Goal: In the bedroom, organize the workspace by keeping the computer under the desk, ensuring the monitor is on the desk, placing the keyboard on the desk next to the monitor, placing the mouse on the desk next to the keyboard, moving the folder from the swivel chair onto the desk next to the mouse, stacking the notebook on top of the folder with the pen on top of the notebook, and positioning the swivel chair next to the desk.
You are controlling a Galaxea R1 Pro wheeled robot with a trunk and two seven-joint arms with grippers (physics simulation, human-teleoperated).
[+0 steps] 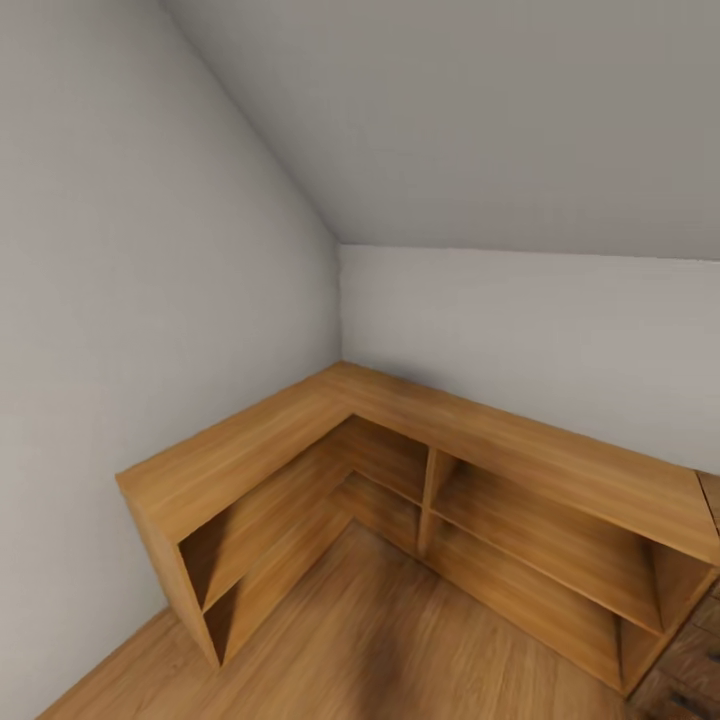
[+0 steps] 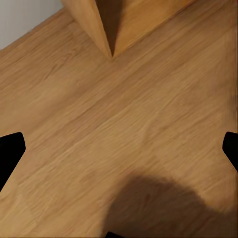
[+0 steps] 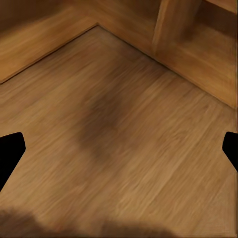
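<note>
I face a room corner where a low L-shaped wooden shelf unit [image 1: 400,440] runs along two grey walls. In the left wrist view my left gripper [image 2: 119,148] hangs open over the wooden floor [image 2: 129,114], its dark fingertips [image 2: 10,153] wide apart with nothing between them. The shelf unit's end panel [image 2: 94,25] stands just ahead of it. In the right wrist view my right gripper [image 3: 119,151] is open too, over bare floor [image 3: 124,129] near the shelf's inner corner [image 3: 99,25].
The shelf unit has open cubbies [image 1: 540,540] on two levels and a flat top [image 1: 250,440]. A sloped grey ceiling [image 1: 480,120] comes down low over it. Wooden floor [image 1: 400,640] lies between me and the shelves.
</note>
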